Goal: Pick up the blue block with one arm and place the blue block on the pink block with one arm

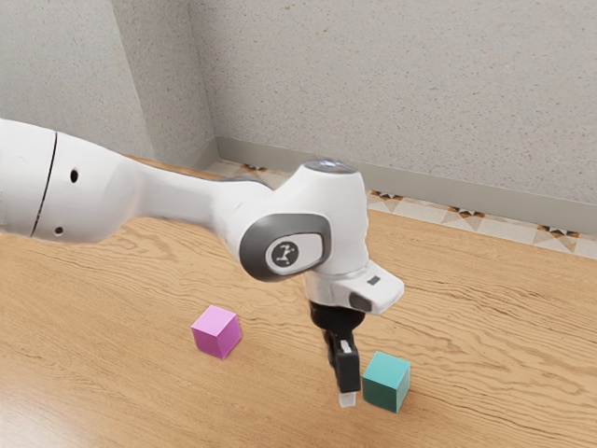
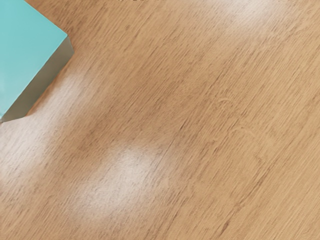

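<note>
The blue block is sitting ungrasped beside my gripper, its state I cannot tell; the pink block is standing bare.

Exterior view: raised camera beside white arm, angled down across light wooden bench. Wrist view: close overhead; shares bench and small teal-blue cube.
</note>
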`<action>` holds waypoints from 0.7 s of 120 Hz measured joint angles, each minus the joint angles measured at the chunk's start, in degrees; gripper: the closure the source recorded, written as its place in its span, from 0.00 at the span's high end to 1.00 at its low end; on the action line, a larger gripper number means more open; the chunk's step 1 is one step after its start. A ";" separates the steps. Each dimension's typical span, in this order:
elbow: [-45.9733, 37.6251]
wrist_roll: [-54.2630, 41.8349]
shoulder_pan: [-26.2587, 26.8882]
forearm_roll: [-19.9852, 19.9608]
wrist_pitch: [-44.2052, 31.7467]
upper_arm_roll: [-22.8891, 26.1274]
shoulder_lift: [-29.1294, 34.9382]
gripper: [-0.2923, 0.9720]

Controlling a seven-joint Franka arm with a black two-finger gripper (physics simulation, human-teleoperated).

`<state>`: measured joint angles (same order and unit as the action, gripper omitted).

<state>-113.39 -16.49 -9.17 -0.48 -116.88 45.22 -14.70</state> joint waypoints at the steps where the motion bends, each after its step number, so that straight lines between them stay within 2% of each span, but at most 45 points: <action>1: 0.05 0.34 0.01 0.15 -0.10 -0.01 -0.13 0.77; 18: 2.58 5.57 0.66 1.64 -2.11 -0.76 -3.34 0.77; 24: 3.22 6.82 3.44 1.85 -2.95 -4.36 -3.95 0.77; 35: 5.32 8.39 12.12 2.04 -4.04 -13.97 -4.92 0.77; 50: 10.62 9.81 16.02 1.96 -4.86 -18.63 -9.44 0.77; 64: 12.96 10.96 22.91 -1.04 -5.25 -26.00 -12.09 0.77; 84: 13.50 13.77 25.68 -4.10 -5.42 -28.51 -12.55 0.77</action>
<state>-99.89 -2.72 16.51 -4.58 -122.31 16.71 -27.26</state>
